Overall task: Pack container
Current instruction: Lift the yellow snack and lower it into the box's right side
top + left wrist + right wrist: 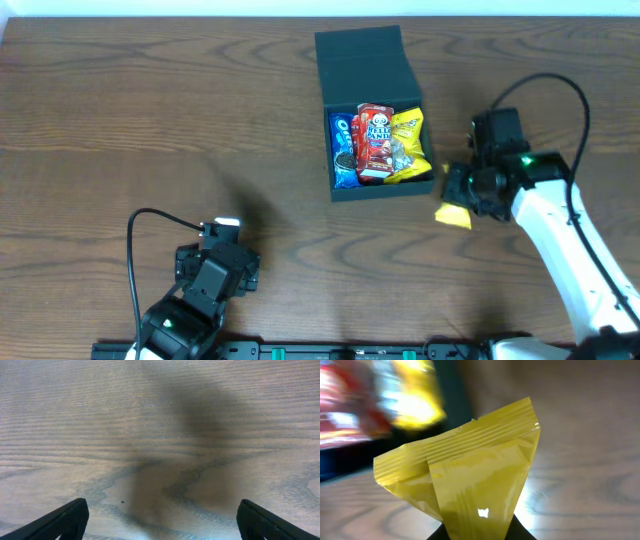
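The dark teal-green container [372,68] stands open at the table's far middle, lid flap up. Inside lie a blue packet [343,150], a red packet [375,140] and a yellow packet [410,140]. My right gripper [462,196] is just right of the box, shut on another yellow snack packet [453,216]. The right wrist view shows that packet [470,485] pinched between the fingers, with the box blurred behind it. My left gripper [222,232] is open and empty at the near left; its view shows its fingers [160,522] wide apart over bare wood.
The wooden table [150,120] spreads round the box. Black cables loop from both arms [132,240]. A dark shadow falls on the wood in the left wrist view [200,415].
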`<state>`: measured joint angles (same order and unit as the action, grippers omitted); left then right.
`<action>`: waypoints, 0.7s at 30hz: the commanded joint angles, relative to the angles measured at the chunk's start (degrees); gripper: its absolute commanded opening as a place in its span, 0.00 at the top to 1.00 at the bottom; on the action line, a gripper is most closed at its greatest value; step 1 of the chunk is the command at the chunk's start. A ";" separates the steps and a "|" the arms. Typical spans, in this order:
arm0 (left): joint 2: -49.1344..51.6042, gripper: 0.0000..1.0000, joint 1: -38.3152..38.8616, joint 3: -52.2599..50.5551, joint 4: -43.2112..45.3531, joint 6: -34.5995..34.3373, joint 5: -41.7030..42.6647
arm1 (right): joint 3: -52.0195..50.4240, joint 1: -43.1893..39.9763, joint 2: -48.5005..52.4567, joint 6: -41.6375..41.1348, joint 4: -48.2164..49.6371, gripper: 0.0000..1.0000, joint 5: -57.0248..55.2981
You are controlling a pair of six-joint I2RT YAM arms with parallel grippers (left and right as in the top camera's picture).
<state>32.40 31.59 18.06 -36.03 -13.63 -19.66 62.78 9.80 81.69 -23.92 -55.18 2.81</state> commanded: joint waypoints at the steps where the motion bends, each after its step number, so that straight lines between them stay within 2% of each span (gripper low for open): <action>1: -0.28 0.05 -0.17 0.07 -0.15 0.35 -0.20 | 5.95 2.67 -0.09 4.70 -0.98 0.82 -0.20; 6: -0.28 0.05 -0.17 0.07 -0.13 0.35 -0.20 | 10.78 3.52 3.34 5.92 -0.96 0.83 0.02; 14: -0.28 0.04 -0.17 0.07 -0.13 0.35 -0.20 | 17.79 4.79 15.19 10.84 -0.94 0.84 0.46; 21: -0.28 0.05 -0.17 0.07 -0.13 0.35 -0.20 | 20.04 6.60 20.33 11.41 0.13 0.84 1.09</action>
<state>32.40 31.59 18.06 -36.01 -13.63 -19.66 81.17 15.14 100.84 -13.87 -55.44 3.14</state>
